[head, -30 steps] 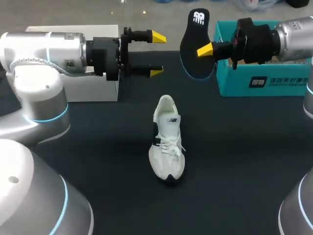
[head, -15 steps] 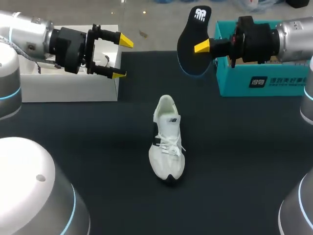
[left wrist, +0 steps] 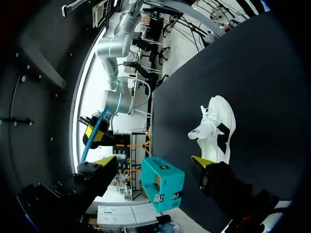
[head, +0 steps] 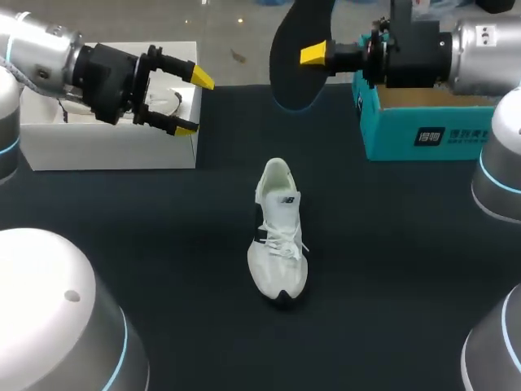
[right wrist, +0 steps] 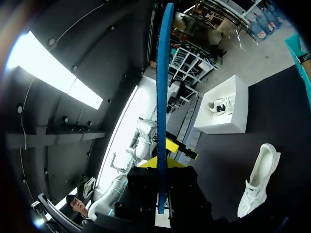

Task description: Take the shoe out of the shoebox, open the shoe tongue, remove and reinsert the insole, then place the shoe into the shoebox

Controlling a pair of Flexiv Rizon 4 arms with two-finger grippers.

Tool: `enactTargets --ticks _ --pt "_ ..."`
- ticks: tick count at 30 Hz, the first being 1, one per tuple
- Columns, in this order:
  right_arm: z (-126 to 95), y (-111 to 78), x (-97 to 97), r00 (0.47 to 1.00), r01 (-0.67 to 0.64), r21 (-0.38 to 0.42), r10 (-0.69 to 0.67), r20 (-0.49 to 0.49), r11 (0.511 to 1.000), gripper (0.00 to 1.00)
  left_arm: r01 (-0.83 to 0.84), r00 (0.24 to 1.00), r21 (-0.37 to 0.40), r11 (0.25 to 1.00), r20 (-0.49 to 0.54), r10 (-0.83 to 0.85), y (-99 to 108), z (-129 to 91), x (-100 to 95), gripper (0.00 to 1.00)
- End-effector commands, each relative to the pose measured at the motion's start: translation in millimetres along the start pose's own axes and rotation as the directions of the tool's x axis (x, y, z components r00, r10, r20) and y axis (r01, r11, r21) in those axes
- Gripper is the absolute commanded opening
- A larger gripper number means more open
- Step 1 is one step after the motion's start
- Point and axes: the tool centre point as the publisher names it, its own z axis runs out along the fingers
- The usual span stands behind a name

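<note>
At the left, the left claw (head: 194,103) hangs with its fingers apart and nothing in them, over the near corner of a white box (head: 106,151). In the middle of the dark tabletop (head: 407,269) lies the white sneaker (head: 278,236), upright on its sole, long axis running far to near, heel opening toward the far edge and toe toward the robot. Up and to the right of that heel, the right claw (head: 313,57) is clamped on the black insole (head: 293,57), held nearly flat above the tabletop's far side, just left of the teal shoebox (head: 407,134). Reinserting likely means bringing the insole down and nearer, lined up with the sneaker's axis; the right arm carries it, while the left claw looks free to steady the sneaker.
</note>
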Motion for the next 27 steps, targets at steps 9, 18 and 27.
enactTargets --ticks 9,18,27 --pt "23.9 11.7 -3.8 0.998 0.041 0.063 -0.044 0.040 0.997 0.00 -0.026 0.974 0.124 0.992 -0.219 0.053 11.7 -63.3 44.9 1.00" --pt "28.0 21.4 -31.1 0.993 0.089 0.089 -0.096 0.073 0.992 0.00 0.012 0.967 0.092 0.996 -0.256 0.012 25.7 -74.2 67.3 1.00" --pt "29.9 27.0 -41.3 0.984 0.099 0.105 -0.113 0.140 0.990 0.00 0.012 0.967 0.092 0.996 -0.256 0.012 25.7 -74.2 67.3 1.00"
